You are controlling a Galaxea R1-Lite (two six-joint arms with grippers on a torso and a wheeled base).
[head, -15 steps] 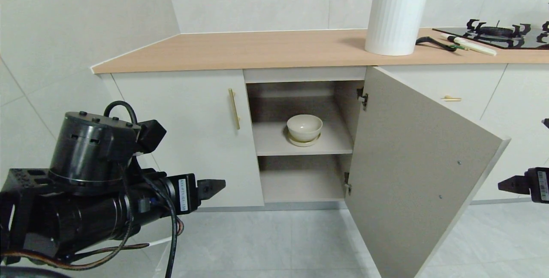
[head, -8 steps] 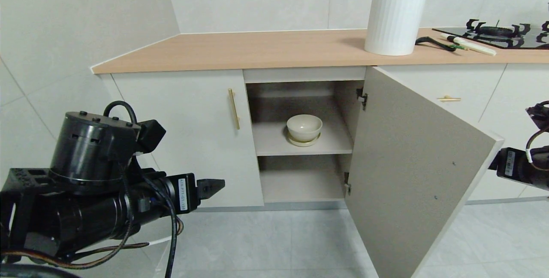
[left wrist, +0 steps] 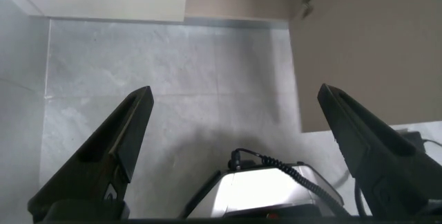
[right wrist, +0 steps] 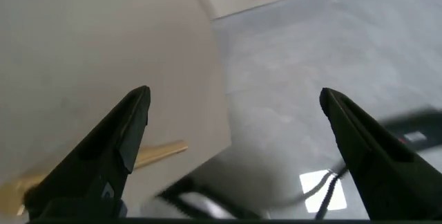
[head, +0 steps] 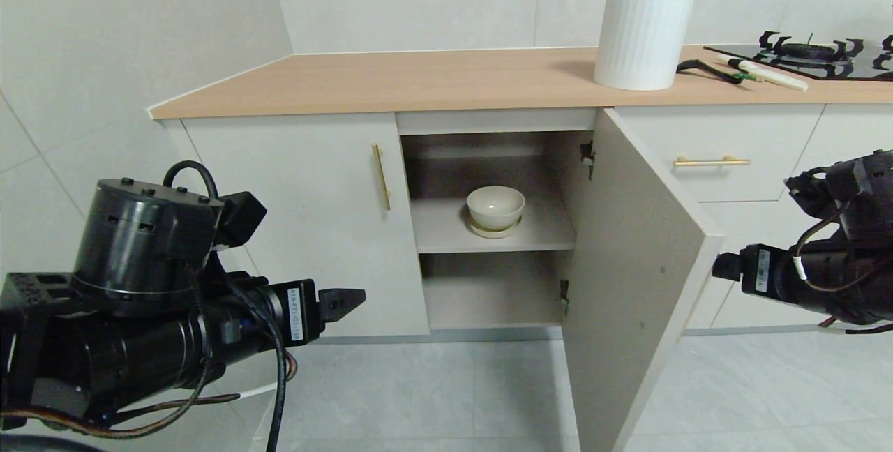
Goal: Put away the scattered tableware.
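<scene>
A cream bowl [head: 495, 205] sits on a small plate [head: 492, 231] on the upper shelf of the open cupboard [head: 488, 229]. The cupboard door [head: 638, 277] stands partly swung out to the right. My right gripper [head: 720, 267] is at the door's outer face near its free edge; in the right wrist view the right gripper [right wrist: 233, 96] is open, with the door [right wrist: 103, 58] and its gold handle [right wrist: 159, 153] close before it. My left gripper [head: 349, 296] hangs low at the left, before the closed left door; in the left wrist view the left gripper [left wrist: 235, 91] is open over the floor.
On the wooden counter [head: 418, 79] stand a tall white ribbed canister [head: 645, 26], some utensils [head: 760, 74] and a black hob [head: 816, 54]. The closed left door has a gold handle [head: 380, 176]; a drawer handle [head: 711, 160] shows at the right. Grey tiled floor [head: 453, 389] lies below.
My right arm has come in leftwards against the door's outer side, and the door has swung partway toward the cupboard. The left arm has stayed where it was.
</scene>
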